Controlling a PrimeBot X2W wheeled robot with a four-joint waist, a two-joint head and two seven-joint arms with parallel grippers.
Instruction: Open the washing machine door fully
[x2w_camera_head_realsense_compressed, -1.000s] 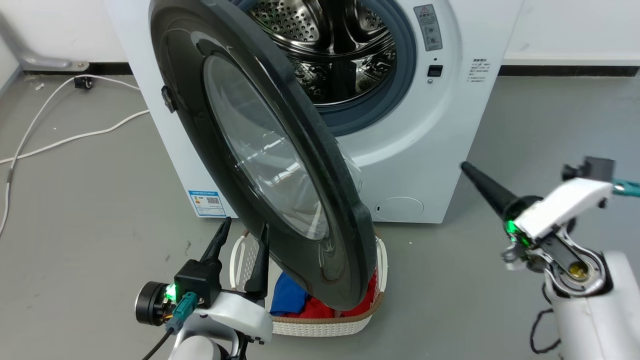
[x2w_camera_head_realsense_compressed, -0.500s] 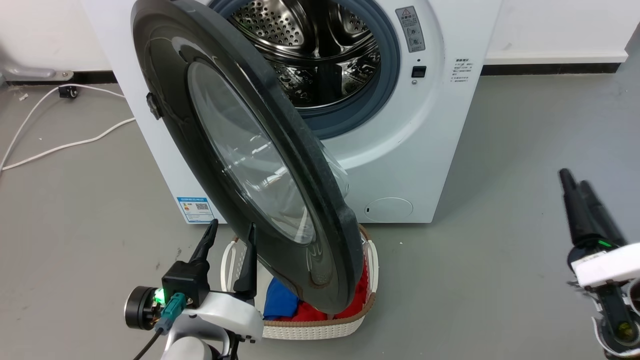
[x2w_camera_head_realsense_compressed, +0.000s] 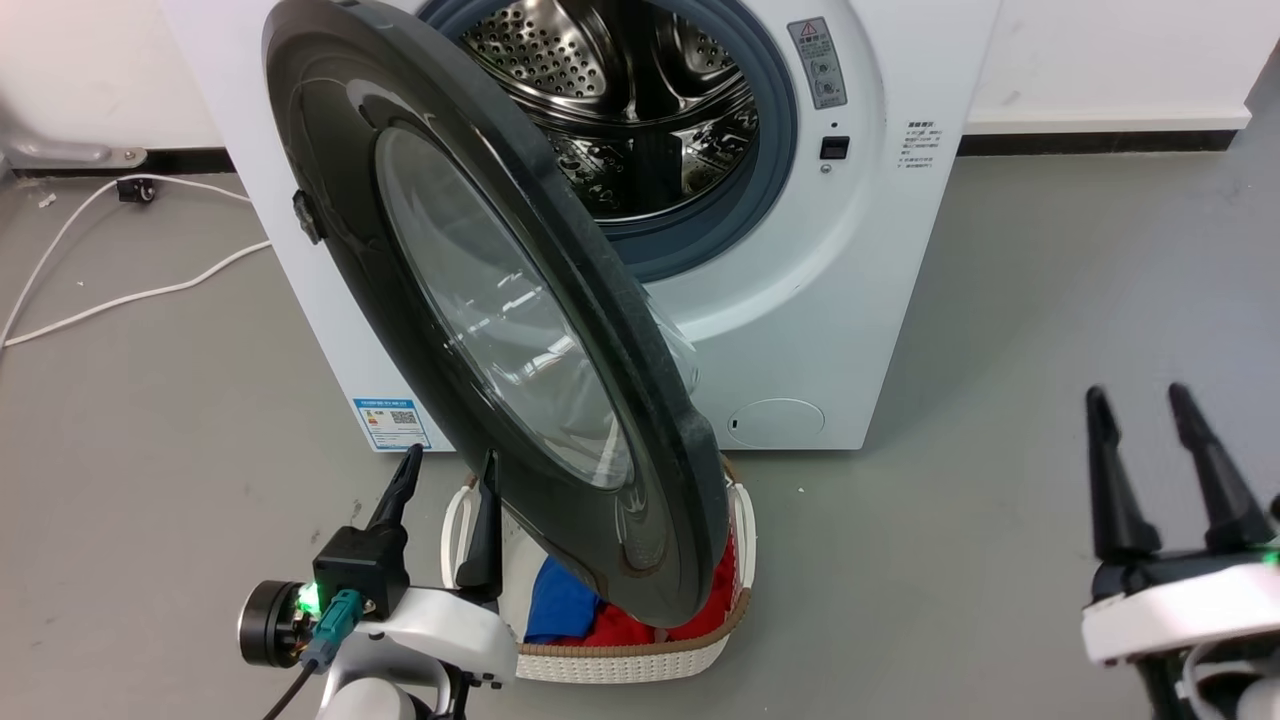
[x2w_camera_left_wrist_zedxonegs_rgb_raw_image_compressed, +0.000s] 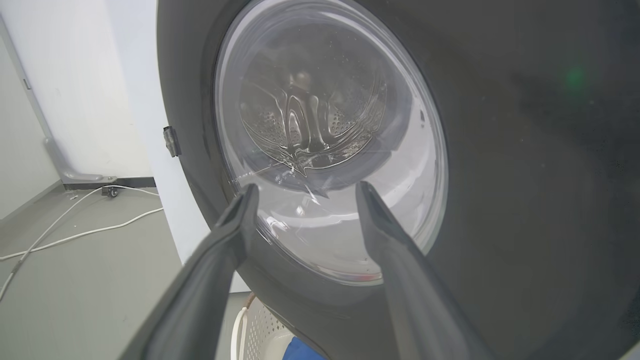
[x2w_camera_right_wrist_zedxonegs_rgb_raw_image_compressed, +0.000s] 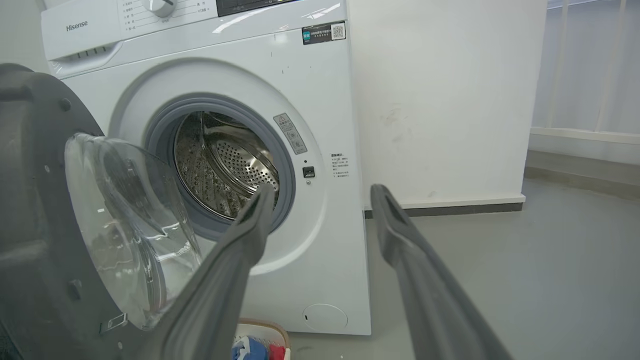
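The washing machine door, half open over the basket at the machine's left, is likely rigid, heavy and slick: push its black rim, not the glass; left gripper and right gripper jaws stand apart.

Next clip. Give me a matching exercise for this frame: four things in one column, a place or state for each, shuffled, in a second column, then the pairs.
Column one
1. large round glossy black washing machine door
2. white woven plastic laundry basket
3. white cable
4. right tool

Column two
A. lying on the floor, left of the white washing machine
B. swung out from the front, partly open
C. fingers apart, holding nothing
D. on the floor in front of the machine, holding red and blue clothes

Pairs: 1-B, 2-D, 3-A, 4-C
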